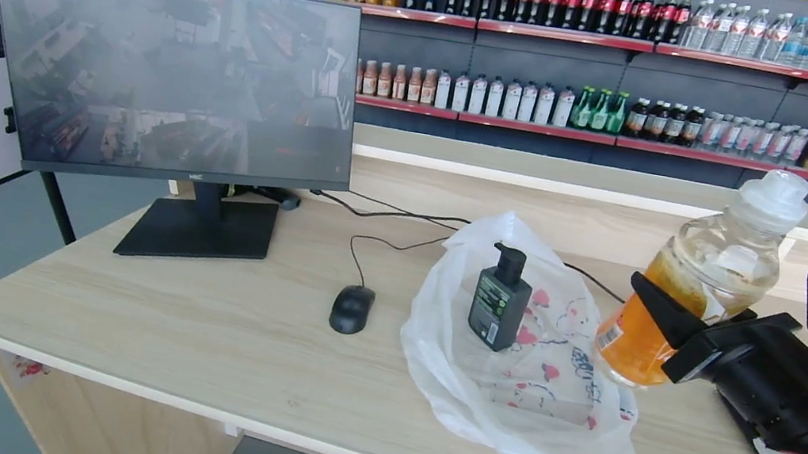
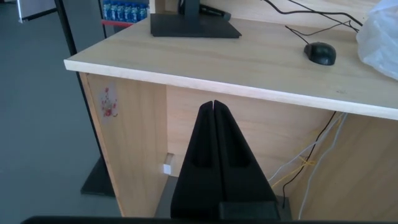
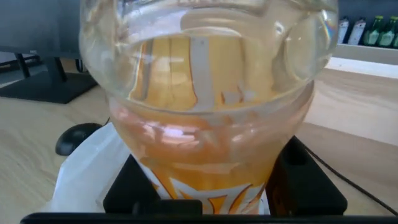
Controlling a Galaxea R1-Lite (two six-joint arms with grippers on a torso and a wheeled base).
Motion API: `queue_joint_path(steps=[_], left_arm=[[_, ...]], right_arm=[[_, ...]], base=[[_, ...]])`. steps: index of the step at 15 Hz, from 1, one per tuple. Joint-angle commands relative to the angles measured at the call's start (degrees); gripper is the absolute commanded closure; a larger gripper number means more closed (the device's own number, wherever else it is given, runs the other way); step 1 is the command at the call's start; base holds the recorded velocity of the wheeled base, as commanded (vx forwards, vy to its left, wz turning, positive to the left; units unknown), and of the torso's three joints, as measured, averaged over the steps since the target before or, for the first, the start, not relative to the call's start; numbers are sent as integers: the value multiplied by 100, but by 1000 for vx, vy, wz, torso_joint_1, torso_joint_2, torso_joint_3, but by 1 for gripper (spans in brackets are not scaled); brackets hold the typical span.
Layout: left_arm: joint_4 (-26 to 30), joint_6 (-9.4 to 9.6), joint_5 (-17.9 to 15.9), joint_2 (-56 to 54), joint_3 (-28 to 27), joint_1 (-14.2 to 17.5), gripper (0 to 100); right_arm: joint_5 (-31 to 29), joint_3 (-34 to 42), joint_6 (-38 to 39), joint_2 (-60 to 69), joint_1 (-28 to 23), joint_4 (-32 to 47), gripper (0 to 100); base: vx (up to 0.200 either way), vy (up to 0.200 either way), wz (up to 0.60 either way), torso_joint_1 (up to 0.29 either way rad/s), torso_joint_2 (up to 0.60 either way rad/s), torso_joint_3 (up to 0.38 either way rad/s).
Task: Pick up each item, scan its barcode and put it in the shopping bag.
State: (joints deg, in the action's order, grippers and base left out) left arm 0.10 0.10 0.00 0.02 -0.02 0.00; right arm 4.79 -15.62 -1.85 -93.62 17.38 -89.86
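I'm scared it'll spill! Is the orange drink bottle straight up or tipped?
Tipped. The bottle leans in the right gripper, its cap higher and off to one side, above the table.

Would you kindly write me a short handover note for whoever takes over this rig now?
Left gripper: shut, empty, below the table edge.
Right gripper: shut on the juice bottle, tilted in the air beside the bag.
Pump bottle: upright, apparently inside the open bag.
Done: juice bottle picked up; pump bottle seemingly bagged.
To do: scan the juice bottle if unscanned, then bag it.
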Motion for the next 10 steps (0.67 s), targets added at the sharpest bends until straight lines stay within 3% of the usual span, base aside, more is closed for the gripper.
queue_joint_path(steps=[1,5,10], left_arm=[[-1,-1,0,-2,-6,0,100],[-1,-1,0,-2,2,0,100],[-1,-1,0,-2,-6,0,100]], right_arm=[[4,-354,45,-490,257,-14,100],[4,-310,36,-745,600,-14,100],[4,-354,36,-1211,643,-14,100]], base=[[0,0,0,0,0,0],[0,0,0,0,0,0],[0,0,0,0,0,0]])
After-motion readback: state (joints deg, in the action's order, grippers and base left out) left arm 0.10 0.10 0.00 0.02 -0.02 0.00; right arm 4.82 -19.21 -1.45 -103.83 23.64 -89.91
